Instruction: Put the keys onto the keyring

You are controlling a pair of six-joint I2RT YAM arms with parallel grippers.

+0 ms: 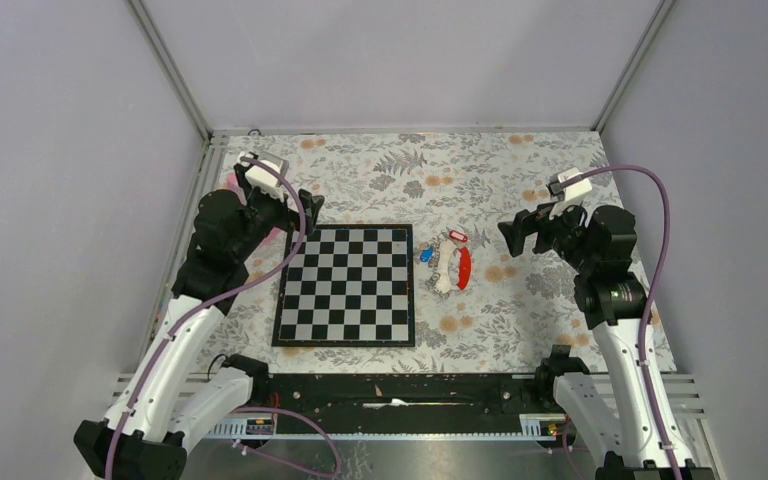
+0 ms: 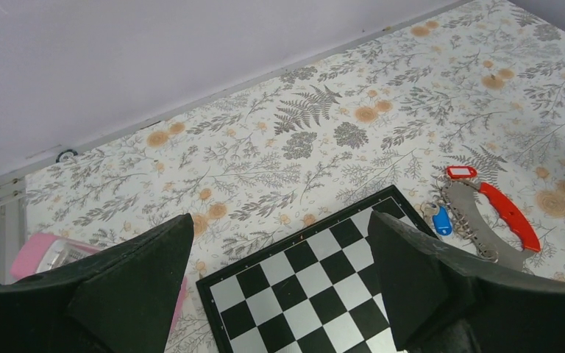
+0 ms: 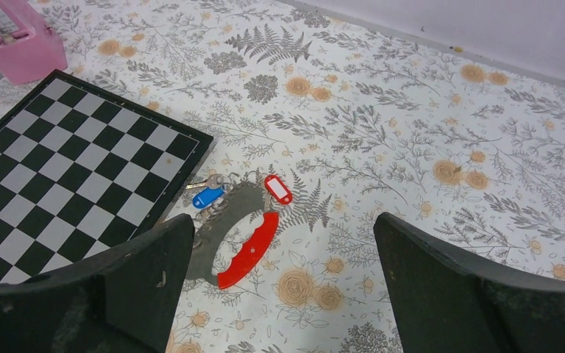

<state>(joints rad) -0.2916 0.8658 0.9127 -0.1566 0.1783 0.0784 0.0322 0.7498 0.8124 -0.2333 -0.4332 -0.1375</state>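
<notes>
Chessboard (image 1: 345, 285) nearest. Keyring (image 1: 452, 268) lies flat just right of it, with blue key (image 1: 426, 254) and red key (image 1: 457, 237) at its far end. Left gripper (image 2: 278, 228) and right gripper (image 3: 283, 220) are both spread wide, holding nothing. Pink block (image 3: 15, 37) sits far left.

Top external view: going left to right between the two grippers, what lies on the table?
Chessboard → blue-tagged key → keyring. The red-tagged key lies at the keyring's far end, level with it across the view, so it is left unranked.
</notes>
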